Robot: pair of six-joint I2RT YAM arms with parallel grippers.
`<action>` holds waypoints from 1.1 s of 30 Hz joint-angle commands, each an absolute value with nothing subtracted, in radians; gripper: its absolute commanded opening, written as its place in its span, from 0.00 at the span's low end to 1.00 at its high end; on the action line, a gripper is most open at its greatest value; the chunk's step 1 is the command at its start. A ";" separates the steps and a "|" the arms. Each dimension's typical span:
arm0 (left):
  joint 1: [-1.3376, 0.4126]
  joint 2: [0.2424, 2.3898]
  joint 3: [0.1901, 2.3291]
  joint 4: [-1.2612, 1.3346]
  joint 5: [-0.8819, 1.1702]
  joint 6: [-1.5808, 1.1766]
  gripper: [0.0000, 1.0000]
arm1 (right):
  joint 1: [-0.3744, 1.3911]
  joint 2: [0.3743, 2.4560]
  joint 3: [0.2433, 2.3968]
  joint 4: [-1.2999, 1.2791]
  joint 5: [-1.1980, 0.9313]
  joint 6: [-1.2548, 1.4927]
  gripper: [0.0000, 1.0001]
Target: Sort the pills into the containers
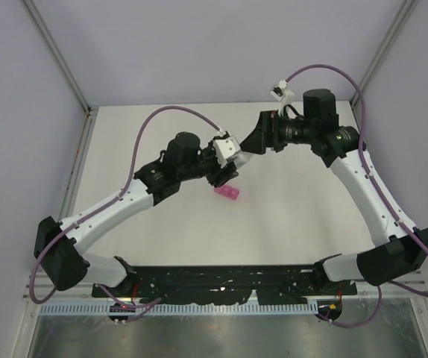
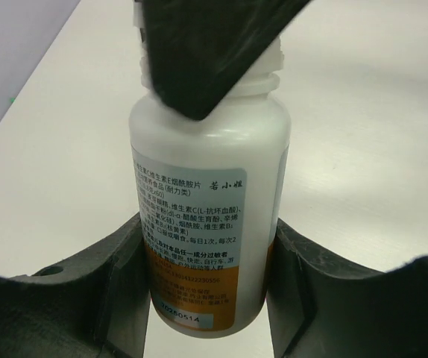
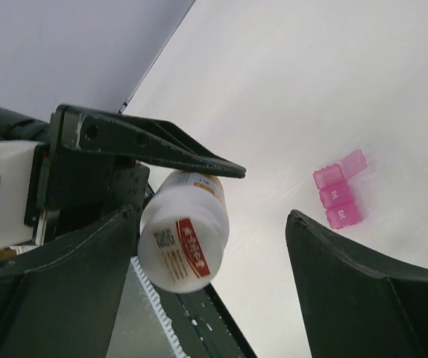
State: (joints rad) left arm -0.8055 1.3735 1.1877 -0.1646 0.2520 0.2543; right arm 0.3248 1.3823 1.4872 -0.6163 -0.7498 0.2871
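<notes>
My left gripper (image 2: 208, 250) is shut on the lower body of a white pill bottle (image 2: 206, 171) with an orange-red label, held above the table. My right gripper (image 3: 212, 216) is open around the bottle's cap end (image 3: 184, 239); its left finger (image 3: 87, 261) is close beside the cap and the right finger stands well apart. One black right finger (image 2: 199, 52) covers the bottle's neck in the left wrist view. The pink containers (image 1: 227, 193) lie on the table just below the two grippers, with one lid flipped open (image 3: 354, 162). No pills show.
The white table (image 1: 288, 209) runs to grey walls at the back and sides. A black rail with the arm bases (image 1: 221, 280) lines the near edge. Purple cables loop over both arms.
</notes>
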 commanded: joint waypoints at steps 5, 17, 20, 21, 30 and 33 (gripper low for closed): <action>-0.677 1.261 1.169 -0.164 0.642 0.169 0.00 | 0.325 1.246 1.471 -0.629 -0.764 0.105 0.86; -0.627 1.126 1.126 -0.324 0.989 0.132 0.00 | 0.438 1.189 1.517 -0.773 -0.997 -0.254 0.87; -0.626 1.118 1.126 -0.342 1.032 0.101 0.00 | 0.530 1.190 1.548 -0.856 -0.994 -0.380 0.88; -0.626 1.118 1.126 -0.345 1.040 0.095 0.00 | 0.543 1.193 1.557 -0.864 -0.991 -0.396 0.89; -0.626 1.127 1.134 -0.351 1.068 0.058 0.00 | 0.724 1.230 1.595 -0.907 -0.853 -0.489 0.89; -0.626 1.135 1.131 -0.350 1.074 0.055 0.00 | 0.759 1.246 1.595 -0.897 -0.815 -0.497 0.88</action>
